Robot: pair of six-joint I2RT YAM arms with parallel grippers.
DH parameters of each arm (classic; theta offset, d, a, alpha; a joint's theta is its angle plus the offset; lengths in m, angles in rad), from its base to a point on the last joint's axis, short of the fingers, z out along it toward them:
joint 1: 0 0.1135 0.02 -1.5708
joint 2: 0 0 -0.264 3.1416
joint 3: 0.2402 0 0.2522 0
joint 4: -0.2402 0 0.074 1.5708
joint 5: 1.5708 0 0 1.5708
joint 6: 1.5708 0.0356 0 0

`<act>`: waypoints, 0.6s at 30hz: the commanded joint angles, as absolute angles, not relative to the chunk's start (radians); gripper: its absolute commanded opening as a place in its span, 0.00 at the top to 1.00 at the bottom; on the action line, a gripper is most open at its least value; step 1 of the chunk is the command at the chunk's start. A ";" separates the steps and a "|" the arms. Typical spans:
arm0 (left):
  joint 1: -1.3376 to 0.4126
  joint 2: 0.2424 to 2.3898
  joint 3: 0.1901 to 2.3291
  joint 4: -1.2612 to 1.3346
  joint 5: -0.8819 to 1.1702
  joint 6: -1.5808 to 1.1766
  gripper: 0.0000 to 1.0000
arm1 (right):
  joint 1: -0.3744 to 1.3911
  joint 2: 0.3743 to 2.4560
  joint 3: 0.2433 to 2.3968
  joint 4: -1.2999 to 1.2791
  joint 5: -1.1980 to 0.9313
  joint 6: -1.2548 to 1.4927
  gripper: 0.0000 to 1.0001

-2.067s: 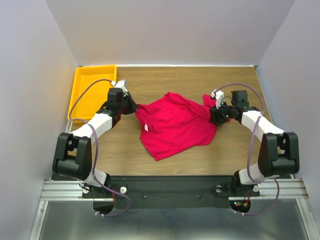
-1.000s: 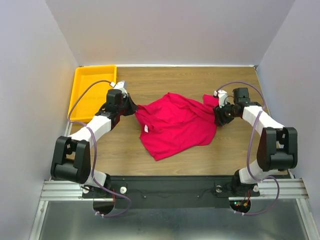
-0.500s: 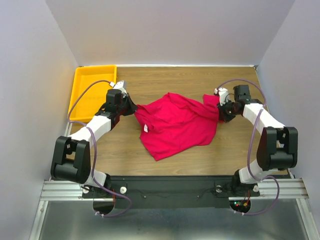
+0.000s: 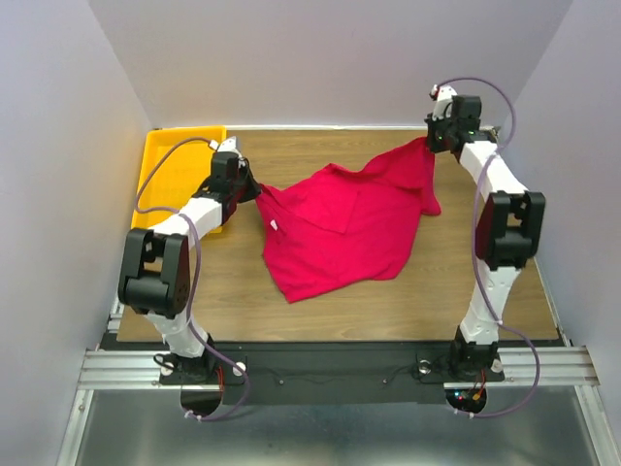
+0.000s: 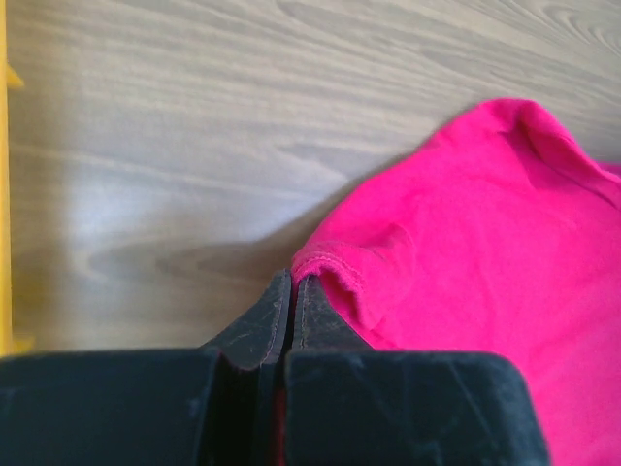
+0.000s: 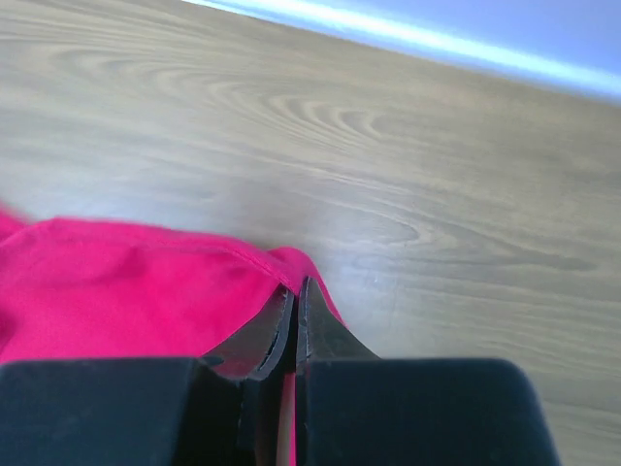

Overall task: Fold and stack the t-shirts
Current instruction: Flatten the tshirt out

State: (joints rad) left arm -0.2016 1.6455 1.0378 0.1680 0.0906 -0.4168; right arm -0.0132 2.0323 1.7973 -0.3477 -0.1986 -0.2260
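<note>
Across the table, the crimson t-shirt lies stretched (wrinkled, unfolded).

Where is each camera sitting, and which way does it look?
Top external: high behind the robot, looking down at the table; left arm and right arm show, holding the red t-shirt between them.
Left wrist: on the left gripper, looking along its shut jaws at a shirt hem.
Right wrist: on the right gripper, likewise, wall beyond.
Shared: every view shows the t-shirt.

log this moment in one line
step: spread | crimson-red cloth t-shirt: partly spread on wooden table | left jaws: shut on its left edge | right jaws: shut on its far-right corner
</note>
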 commanded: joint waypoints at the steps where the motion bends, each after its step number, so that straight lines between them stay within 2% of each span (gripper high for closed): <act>1: -0.187 1.735 1.196 0.184 0.031 -0.407 1.00 | -0.015 2.175 1.926 -0.290 0.026 -0.086 0.99; 5: -0.179 1.854 1.324 0.144 -0.032 -0.388 1.00 | -0.015 2.339 2.090 -0.226 0.306 -0.020 0.99; 9: -0.175 1.924 1.425 0.107 -0.118 -0.384 1.00 | -0.015 2.428 2.167 -0.173 0.449 -0.020 1.00; 18: -0.167 2.068 1.646 0.029 -0.193 -0.359 1.00 | -0.029 2.477 2.157 -0.112 0.517 -0.035 1.00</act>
State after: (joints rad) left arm -0.1783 2.0415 1.5387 0.0597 -0.1177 -0.3901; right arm -0.0135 2.4622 2.1174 -0.2153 0.4263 -0.0540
